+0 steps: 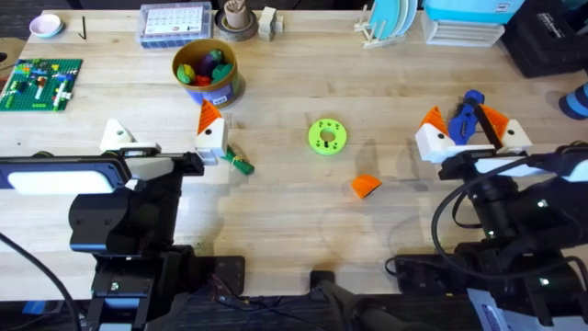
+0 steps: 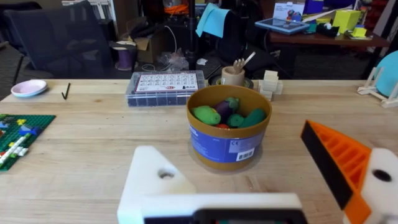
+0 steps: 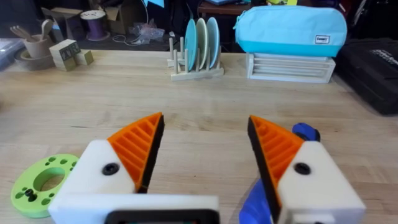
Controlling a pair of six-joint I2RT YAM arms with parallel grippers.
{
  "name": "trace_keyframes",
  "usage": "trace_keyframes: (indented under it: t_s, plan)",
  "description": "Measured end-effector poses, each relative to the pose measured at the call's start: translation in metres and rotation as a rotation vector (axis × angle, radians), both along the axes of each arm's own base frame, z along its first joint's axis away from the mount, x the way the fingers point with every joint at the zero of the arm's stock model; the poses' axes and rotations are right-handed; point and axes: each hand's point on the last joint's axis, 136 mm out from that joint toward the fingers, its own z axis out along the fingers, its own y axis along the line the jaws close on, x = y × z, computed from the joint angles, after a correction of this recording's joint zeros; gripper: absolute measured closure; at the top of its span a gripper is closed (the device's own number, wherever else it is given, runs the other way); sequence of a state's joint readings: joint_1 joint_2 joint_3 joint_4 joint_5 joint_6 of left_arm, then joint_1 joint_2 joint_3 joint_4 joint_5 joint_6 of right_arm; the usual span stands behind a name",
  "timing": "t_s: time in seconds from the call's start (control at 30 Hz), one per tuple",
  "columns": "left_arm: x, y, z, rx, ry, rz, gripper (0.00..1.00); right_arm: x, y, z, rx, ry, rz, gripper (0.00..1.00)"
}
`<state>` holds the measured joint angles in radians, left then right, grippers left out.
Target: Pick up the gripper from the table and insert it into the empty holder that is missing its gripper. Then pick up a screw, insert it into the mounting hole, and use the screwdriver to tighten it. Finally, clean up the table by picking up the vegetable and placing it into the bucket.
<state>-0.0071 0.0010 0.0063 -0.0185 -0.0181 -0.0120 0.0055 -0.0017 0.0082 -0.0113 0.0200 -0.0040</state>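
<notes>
Orange wedge gripper (image 1: 366,186) loose on table, green vegetable (image 1: 241,163) near yellow-rimmed bucket (image 1: 208,74).

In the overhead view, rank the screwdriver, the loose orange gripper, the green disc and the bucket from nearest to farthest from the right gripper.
Measured from the right gripper:
1. Screwdriver, lying between its fingers.
2. Orange gripper, on the table toward the middle, nearer the arms' bases.
3. Green disc, farther toward the middle.
4. Bucket, farthest, on the left half near the back.

The gripper (image 1: 366,186) lies between the vegetable (image 1: 240,162) and the screwdriver (image 1: 466,117).
</notes>
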Motion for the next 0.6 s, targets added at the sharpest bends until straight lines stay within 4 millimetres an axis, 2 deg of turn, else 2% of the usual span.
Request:
trace_keyframes:
  t_s: [0.4,0.6]
  plan:
    - [0.0000,0.0000,0.0001,-0.005,0.000,0.000,0.008,-0.0003,0.0006,-0.0018,0.000,0.009,0.003,0.135]
    - [0.0000,0.0000,0.0009,-0.085,-0.005,0.001,0.009,-0.0008,0.0054,-0.0014,0.003,0.011,0.031,0.136]
